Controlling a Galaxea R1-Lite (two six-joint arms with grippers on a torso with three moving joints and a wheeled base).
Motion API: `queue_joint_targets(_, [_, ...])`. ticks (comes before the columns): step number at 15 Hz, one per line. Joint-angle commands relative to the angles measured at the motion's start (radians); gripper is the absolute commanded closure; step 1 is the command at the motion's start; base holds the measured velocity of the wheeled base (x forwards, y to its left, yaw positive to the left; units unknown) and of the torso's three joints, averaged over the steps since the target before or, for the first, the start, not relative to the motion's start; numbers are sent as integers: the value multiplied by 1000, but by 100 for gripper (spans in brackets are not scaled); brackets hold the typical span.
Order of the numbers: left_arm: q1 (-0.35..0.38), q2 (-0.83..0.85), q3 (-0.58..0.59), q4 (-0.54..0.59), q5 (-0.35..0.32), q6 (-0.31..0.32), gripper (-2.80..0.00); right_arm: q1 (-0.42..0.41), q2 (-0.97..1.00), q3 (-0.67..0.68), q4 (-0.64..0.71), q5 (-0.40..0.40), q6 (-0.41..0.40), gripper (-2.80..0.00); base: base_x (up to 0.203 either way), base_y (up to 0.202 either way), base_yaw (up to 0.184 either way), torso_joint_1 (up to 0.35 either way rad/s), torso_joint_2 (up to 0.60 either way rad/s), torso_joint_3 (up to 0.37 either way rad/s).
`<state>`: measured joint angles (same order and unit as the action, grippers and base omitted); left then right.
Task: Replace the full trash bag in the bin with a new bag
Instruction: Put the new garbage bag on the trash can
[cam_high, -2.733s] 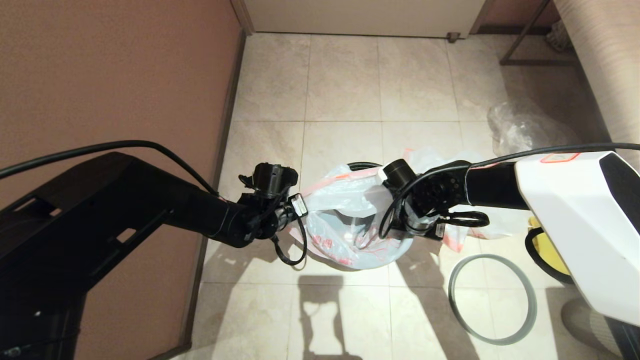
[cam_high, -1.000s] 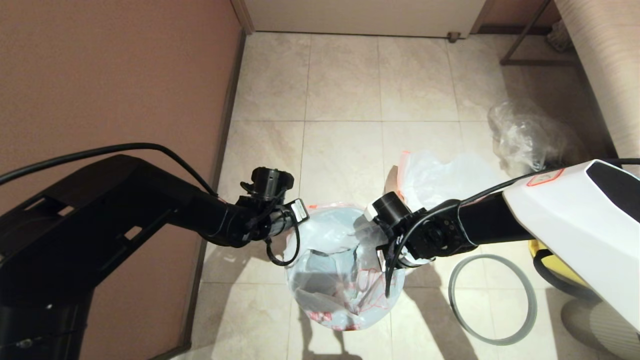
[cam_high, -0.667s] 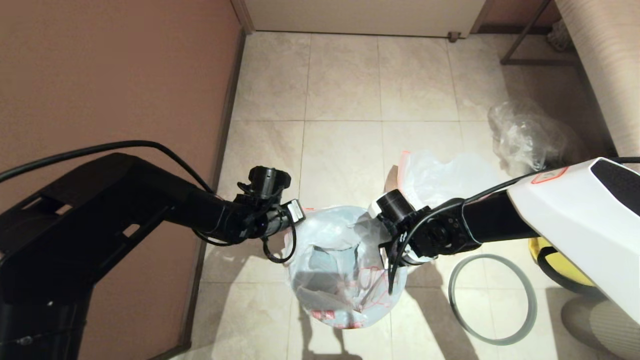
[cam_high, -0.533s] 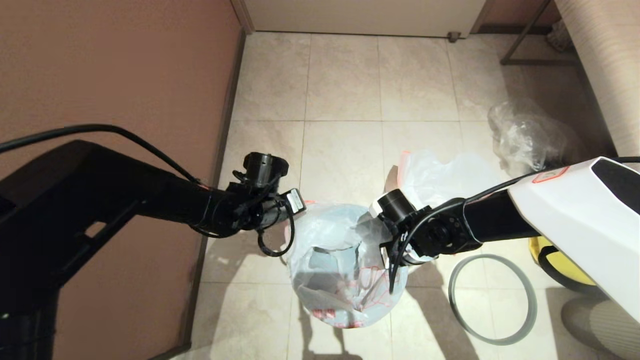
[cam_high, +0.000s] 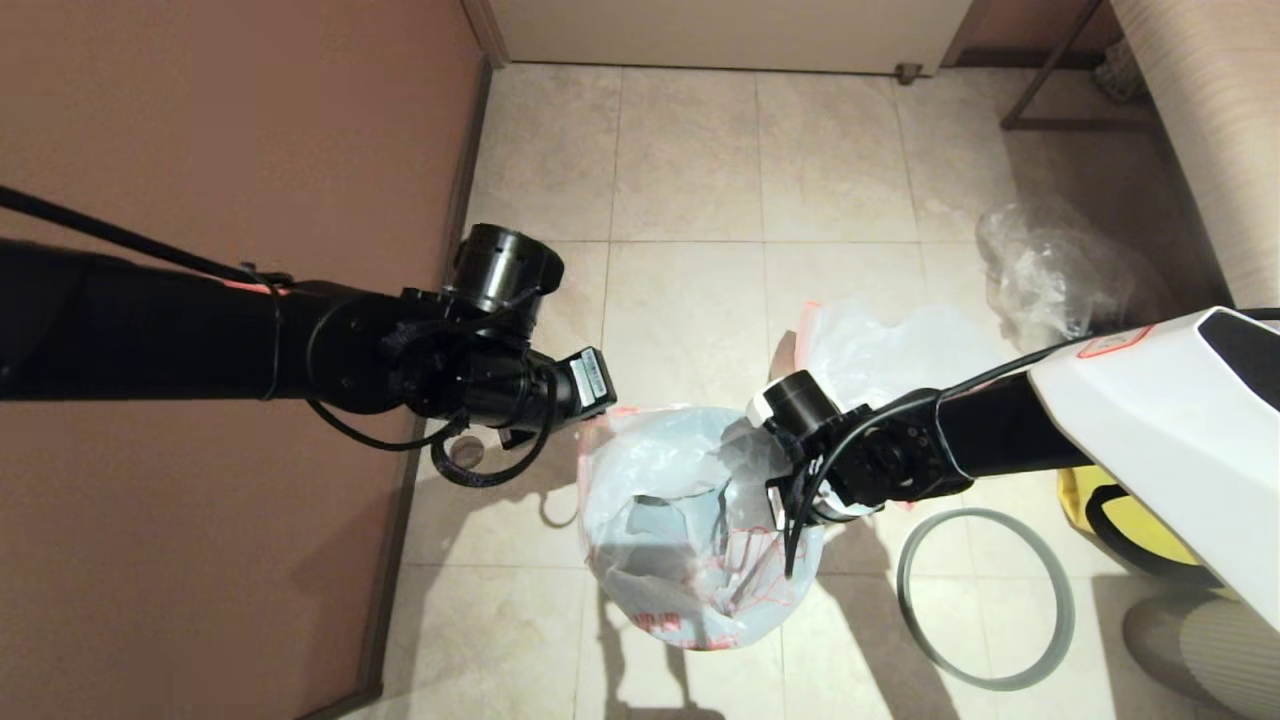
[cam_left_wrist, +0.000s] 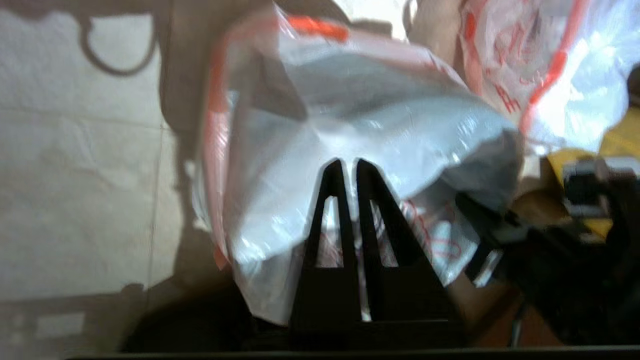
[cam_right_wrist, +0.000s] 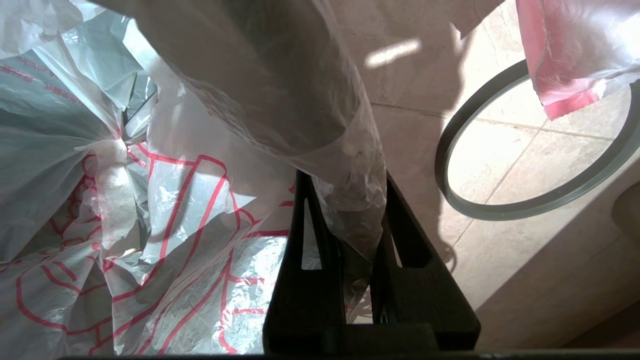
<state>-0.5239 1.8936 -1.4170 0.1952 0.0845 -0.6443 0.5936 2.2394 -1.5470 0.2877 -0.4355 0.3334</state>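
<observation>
The new bag (cam_high: 690, 520), thin white film with red leaf lines, is spread into a round open mouth low in the middle of the floor. The bin stays hidden under it. My right gripper (cam_high: 795, 500) is at the bag's right rim. It is shut on a bunched fold of the film (cam_right_wrist: 340, 150), which runs between its jaws (cam_right_wrist: 344, 175). My left gripper (cam_high: 600, 405) hangs just above the bag's left rim, in front of the film (cam_left_wrist: 380, 115). It pinches no film. The full trash bag (cam_high: 880, 350) lies on the floor behind my right arm.
A loose grey rim ring (cam_high: 985, 600) lies on the tiles to the right of the bag. A yellow sack (cam_high: 1100, 510) sits under my right arm, and a clear bag (cam_high: 1040, 270) lies at the back right. A brown wall (cam_high: 200, 150) runs close along the left.
My left arm has risen and swung up from the bag's left rim. The right gripper has kept its hold, and the bag has hardly shifted in the last second.
</observation>
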Motion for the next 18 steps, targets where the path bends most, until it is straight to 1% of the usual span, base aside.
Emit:
queue_joint_targets(1, [-29, -15, -1, 11, -1, -2, -280, -2, 1, -9, -7, 1, 5, 0, 0, 0, 0, 0, 0, 0])
queue_joint_targets(2, [-44, -15, 1, 39, -10, 5, -280, -5, 3, -16, -15, 3, 6, 0, 0, 0, 0, 0, 0, 0])
queue_joint_targets(3, [-55, -15, -4, 96, -27, 23, -280, -5, 5, -23, -17, 8, 7, 0, 0, 0, 0, 0, 0, 0])
queue_joint_targets(4, [-60, -11, -11, 157, -52, 74, -280, -5, 3, -28, -18, 17, 6, 0, 0, 0, 0, 0, 0, 0])
queue_joint_targets(5, [-62, 6, -15, 184, -65, 106, -280, -3, 2, -31, -18, 27, 6, 0, 0, 0, 0, 0, 0, 0])
queue_joint_targets(8, [-70, 50, -15, 186, -68, 120, -280, 7, 2, -56, -20, 40, 7, 0, 0, 0, 0, 0, 0, 0])
queue_joint_targets(10, [-70, 44, -16, 184, -69, 120, -280, 15, 6, -59, -56, 41, 7, 0, 0, 0, 0, 0, 0, 0])
queue_joint_targets(11, [-68, 36, -16, 184, -69, 120, -280, 17, 6, -60, -86, 40, 6, -280, 0, 0, 0, 0, 0, 0])
queue_joint_targets(12, [-68, 27, -16, 185, -69, 120, -280, 17, 3, -61, -113, 41, 4, -280, 0, 0, 0, 0, 0, 0])
queue_joint_targets(15, [-76, 29, -13, 185, -69, 118, -280, 19, -61, -25, -89, 41, 9, -280, 0, 0, 0, 0, 0, 0])
queue_joint_targets(16, [-84, 32, -8, 185, -68, 117, -280, 20, -99, -1, -53, 41, 11, -280, 0, 0, 0, 0, 0, 0])
queue_joint_targets(18, [-100, 34, 1, 185, -68, 112, -280, 28, -195, 45, 60, 40, 46, -280, 0, 0, 0, 0, 0, 0])
